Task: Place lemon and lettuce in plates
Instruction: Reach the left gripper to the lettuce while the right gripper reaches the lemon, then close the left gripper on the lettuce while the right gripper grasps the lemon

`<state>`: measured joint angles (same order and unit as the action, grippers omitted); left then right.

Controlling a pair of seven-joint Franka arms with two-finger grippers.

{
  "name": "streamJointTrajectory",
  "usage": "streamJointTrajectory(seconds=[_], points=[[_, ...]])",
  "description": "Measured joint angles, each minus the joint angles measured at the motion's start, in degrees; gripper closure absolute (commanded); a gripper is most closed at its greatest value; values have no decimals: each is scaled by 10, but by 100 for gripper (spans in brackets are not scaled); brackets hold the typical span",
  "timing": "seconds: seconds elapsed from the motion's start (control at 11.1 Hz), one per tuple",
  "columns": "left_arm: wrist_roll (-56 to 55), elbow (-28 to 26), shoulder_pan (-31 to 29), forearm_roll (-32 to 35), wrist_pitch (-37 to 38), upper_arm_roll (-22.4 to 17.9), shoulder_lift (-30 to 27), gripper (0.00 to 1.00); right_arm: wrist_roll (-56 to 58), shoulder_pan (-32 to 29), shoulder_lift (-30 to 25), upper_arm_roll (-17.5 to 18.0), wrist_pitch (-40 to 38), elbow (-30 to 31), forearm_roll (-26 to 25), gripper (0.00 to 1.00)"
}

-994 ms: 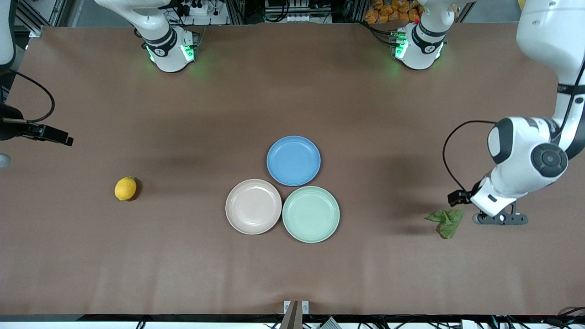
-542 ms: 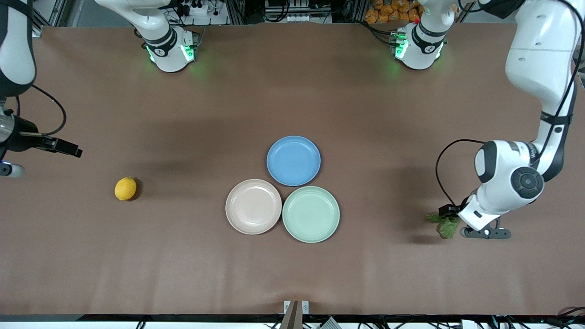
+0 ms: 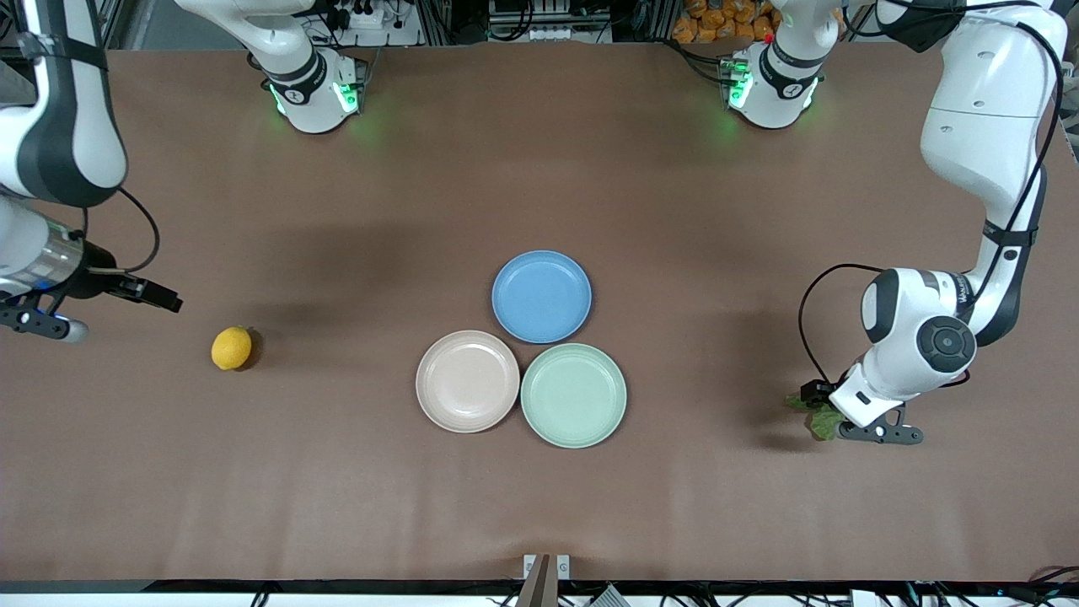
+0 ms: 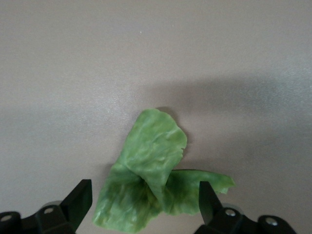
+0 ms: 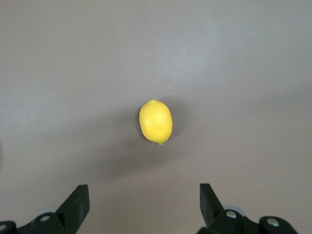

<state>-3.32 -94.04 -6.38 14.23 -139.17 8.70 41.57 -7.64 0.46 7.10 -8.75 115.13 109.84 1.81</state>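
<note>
The lemon (image 3: 231, 348) lies on the brown table toward the right arm's end, and the right wrist view shows it (image 5: 156, 122) ahead of the fingertips. My right gripper (image 5: 144, 200) is open and empty, up over the table's end (image 3: 50, 320), apart from the lemon. The lettuce (image 3: 818, 419) lies toward the left arm's end, mostly hidden under my left hand. My left gripper (image 4: 145, 197) is open, its fingertips on either side of the lettuce (image 4: 151, 165), not closed on it. The beige-pink plate (image 3: 467, 381) and the mint green plate (image 3: 573, 394) sit side by side mid-table, both empty.
An empty blue plate (image 3: 541, 296) lies close to both plates, farther from the front camera. The two arm bases (image 3: 314, 93) (image 3: 771, 84) stand at the table's back edge.
My left gripper has moved over the lettuce and covers most of it. My right arm has come in from the table's end toward the lemon.
</note>
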Motion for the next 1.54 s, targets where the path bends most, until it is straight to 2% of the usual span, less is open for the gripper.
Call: streamJointTrajectory(seconds=[0.09, 0.18, 0.45, 0.63, 0.72, 1.54], points=[[0, 0, 0, 0, -3, 0, 5, 14, -12, 1, 2, 1, 30, 19, 0, 0], [0, 0, 0, 0, -6, 0, 10, 24, -20, 5, 8, 2, 64, 40, 0, 0], [0, 1, -2, 0, -36, 1, 26, 72, -46, 20, 65, 6, 153, 73, 0, 0], [0, 3, 0, 0, -36, 4, 26, 95, -50, 24, 93, 6, 174, 73, 0, 0], [0, 5, 1, 0, -36, 5, 26, 100, -49, 23, 101, 6, 182, 72, 0, 0], [0, 22, 3, 2, -40, 7, 5, 100, -6, 8, 183, 1, 236, 59, 0, 0]])
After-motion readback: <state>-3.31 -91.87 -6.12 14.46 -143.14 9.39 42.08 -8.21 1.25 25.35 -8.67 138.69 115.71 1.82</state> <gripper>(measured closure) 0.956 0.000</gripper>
